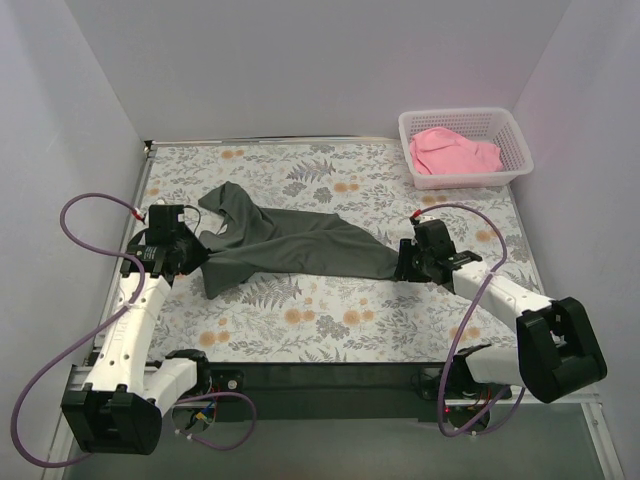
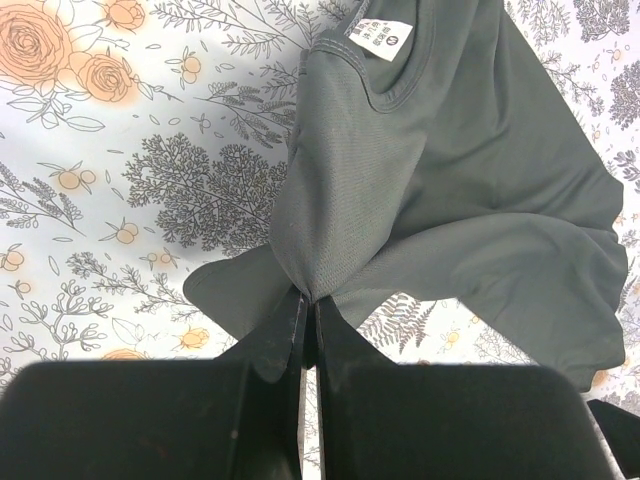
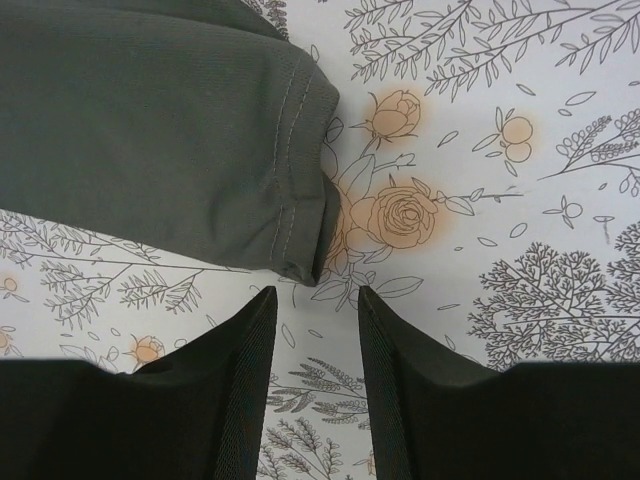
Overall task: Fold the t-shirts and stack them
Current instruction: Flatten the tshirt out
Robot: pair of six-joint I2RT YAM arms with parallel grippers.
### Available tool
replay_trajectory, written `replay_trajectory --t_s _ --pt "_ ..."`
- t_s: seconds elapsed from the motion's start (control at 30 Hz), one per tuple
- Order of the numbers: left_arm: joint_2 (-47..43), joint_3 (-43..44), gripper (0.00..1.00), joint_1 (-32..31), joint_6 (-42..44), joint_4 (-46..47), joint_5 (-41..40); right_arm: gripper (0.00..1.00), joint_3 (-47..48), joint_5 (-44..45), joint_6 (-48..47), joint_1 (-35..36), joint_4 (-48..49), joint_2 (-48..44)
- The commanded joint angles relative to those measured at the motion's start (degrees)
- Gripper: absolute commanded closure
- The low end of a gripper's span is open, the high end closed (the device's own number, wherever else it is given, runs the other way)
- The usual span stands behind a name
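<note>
The dark charcoal t-shirt [image 1: 290, 245] lies crumpled and stretched across the middle of the floral table. My left gripper [image 1: 192, 262] is shut on a pinch of its cloth near the collar; the left wrist view shows the gripper [image 2: 309, 300] with fabric bunched into the tips, and the neck label [image 2: 380, 35] above. My right gripper [image 1: 400, 268] is open and empty just short of the shirt's hem corner [image 3: 300, 262], its tips [image 3: 315, 295] apart from the cloth. The pink t-shirt [image 1: 455, 152] lies bunched in the white mesh basket [image 1: 512, 135].
The basket stands at the table's back right corner. White walls close in the left, back and right sides. The floral cloth [image 1: 340, 325] covers the table; purple cables loop beside both arm bases.
</note>
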Motion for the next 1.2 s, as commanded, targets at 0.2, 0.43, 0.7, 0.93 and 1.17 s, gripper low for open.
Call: replay_trajectory --t_s 0.2,0.43,0.7,0.93,1.17 --pt "-1.95 0.39 1.0 0.31 1.01 -0.65 -0.64 0.6 -1.69 -1.62 6.56 -0.68 8.25 2.1" --pt "-2.3 -0.85 1.0 0.31 0.75 0.14 -0.02 0.6 -2.21 -1.18 6.82 -0.68 8.16 5.88" --pt "-1.77 -2.08 1.0 0.31 0.22 1.37 0.94 0.61 -0.28 -0.57 4.54 0.82 5.27 10.37" --pt "-1.16 -1.99 1.0 0.31 0.05 1.55 0.86 0.63 1.48 4.78 3.92 4.94 -2.38 13.27" --pt "0.24 -3.48 1.0 0.31 0.13 3.39 2.26 0.97 1.3 9.62 2.96 4.6 -5.02 12.65"
